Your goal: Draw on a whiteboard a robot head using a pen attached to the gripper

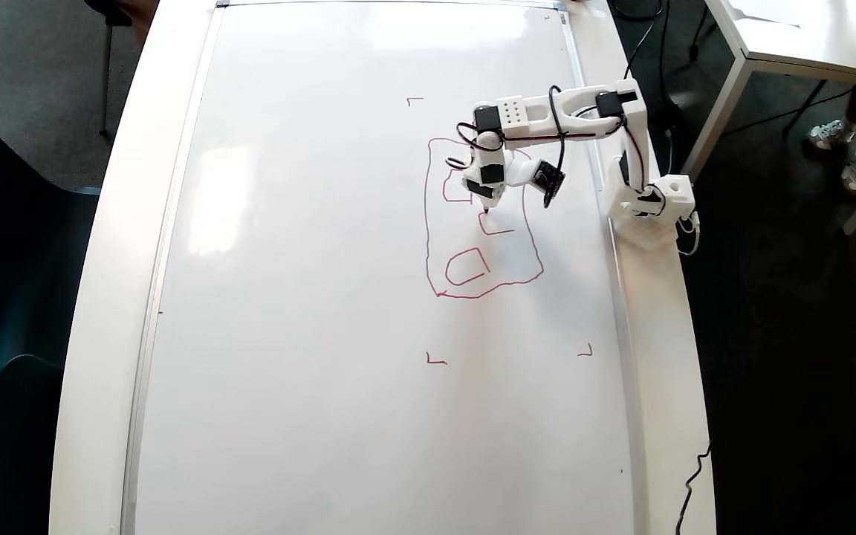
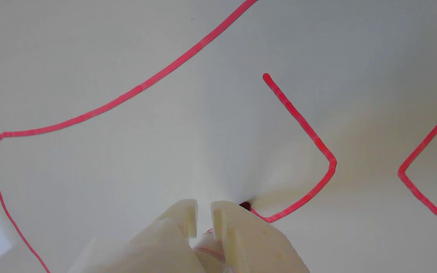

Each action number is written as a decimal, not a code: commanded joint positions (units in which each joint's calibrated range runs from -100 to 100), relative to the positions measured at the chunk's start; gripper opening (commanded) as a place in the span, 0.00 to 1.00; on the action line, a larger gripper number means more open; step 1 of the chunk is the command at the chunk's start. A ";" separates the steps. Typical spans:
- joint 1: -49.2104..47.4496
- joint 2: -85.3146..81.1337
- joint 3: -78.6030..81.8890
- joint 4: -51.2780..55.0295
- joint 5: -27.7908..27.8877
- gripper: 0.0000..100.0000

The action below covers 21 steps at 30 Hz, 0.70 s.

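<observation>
The whiteboard [image 1: 324, 297] covers most of the table [image 1: 101, 297] in the overhead view, with small red corner marks [image 1: 436, 360] drawn on it. The arm [image 1: 584, 119] reaches in from its base [image 1: 655, 204] on the table's right edge.

The robot head [image 1: 428, 223] sits in the board's upper right part: a wobbly red outline holding a closed box [image 1: 467, 267] near its bottom, a partly hidden box [image 1: 449, 197] under the arm, and an open, unfinished box [image 1: 495, 230] between them.

The gripper [image 1: 489, 195] hangs inside the outline, pointing down at the board. In the wrist view the gripper [image 2: 203, 218] has its two fingers [image 2: 241, 235] nearly together, clamped on the pen [image 2: 207, 246], whose barrel shows in the narrow gap.

The pen's dark tip [image 2: 244, 206] touches the board at the end of the unfinished box's line [image 2: 305, 132].
</observation>
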 commanded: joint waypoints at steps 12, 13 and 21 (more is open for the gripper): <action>2.31 -9.15 10.53 1.61 1.92 0.01; 2.31 -9.57 10.99 1.61 1.92 0.01; -0.42 -10.91 12.26 1.44 1.54 0.01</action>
